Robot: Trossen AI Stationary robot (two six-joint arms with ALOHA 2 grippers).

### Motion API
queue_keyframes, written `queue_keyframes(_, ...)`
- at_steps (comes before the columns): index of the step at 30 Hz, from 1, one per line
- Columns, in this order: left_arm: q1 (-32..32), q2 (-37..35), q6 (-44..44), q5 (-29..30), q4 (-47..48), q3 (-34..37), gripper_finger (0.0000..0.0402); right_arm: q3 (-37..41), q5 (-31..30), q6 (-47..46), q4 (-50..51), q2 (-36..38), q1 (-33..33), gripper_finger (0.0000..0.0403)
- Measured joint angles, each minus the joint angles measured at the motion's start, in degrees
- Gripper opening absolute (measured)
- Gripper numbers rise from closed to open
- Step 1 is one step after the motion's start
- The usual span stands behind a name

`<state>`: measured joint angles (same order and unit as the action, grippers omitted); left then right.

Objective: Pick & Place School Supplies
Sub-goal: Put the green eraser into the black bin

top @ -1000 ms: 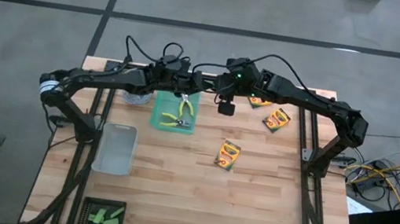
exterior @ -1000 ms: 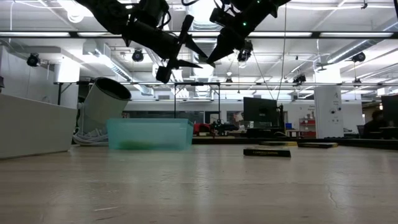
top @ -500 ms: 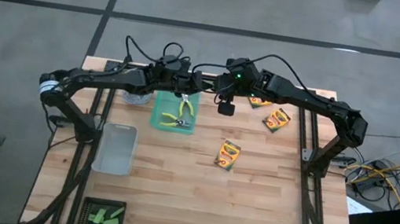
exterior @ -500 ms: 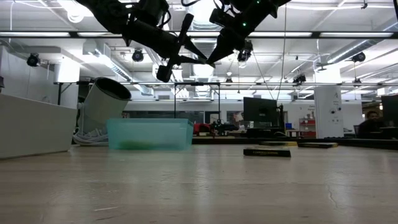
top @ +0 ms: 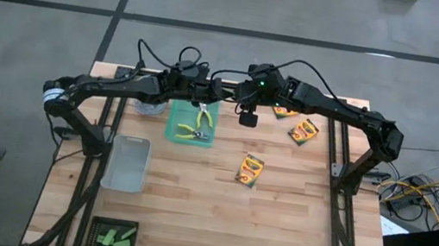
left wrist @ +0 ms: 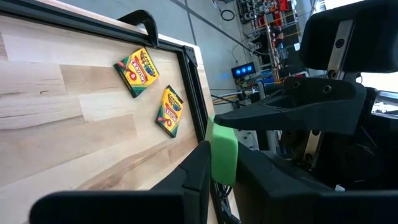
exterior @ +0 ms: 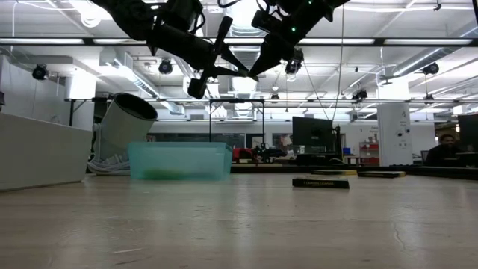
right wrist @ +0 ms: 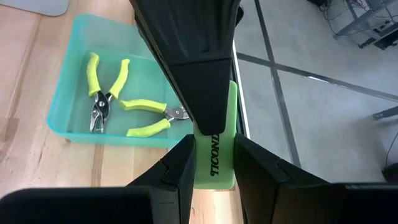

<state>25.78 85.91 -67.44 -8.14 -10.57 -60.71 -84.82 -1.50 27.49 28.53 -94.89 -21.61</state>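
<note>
Overhead, both the left pincer (left wrist: 221, 171) and right pincer (right wrist: 213, 158) grip one green block (right wrist: 214, 155) above the teal tray's (top: 174, 134) far edge.

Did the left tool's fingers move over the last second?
Yes. The left tool closed its fingers on the green block; against the ceiling lights, the arm itself held position.

Three crayon boxes (top: 250, 169), two pliers (top: 198, 125), one green block (right wrist: 214, 155) held aloft with more in a black tray (top: 97, 224), one clear bin (top: 126, 162).
</note>
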Motion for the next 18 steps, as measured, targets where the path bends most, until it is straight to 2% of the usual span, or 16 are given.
queue_keyframes(18, -0.01, 0.00, 0.03, 0.02, 0.05, 0.04, 0.0051, -0.02, 0.07, 3.15, 0.57, 0.00, 0.00, 0.0096)
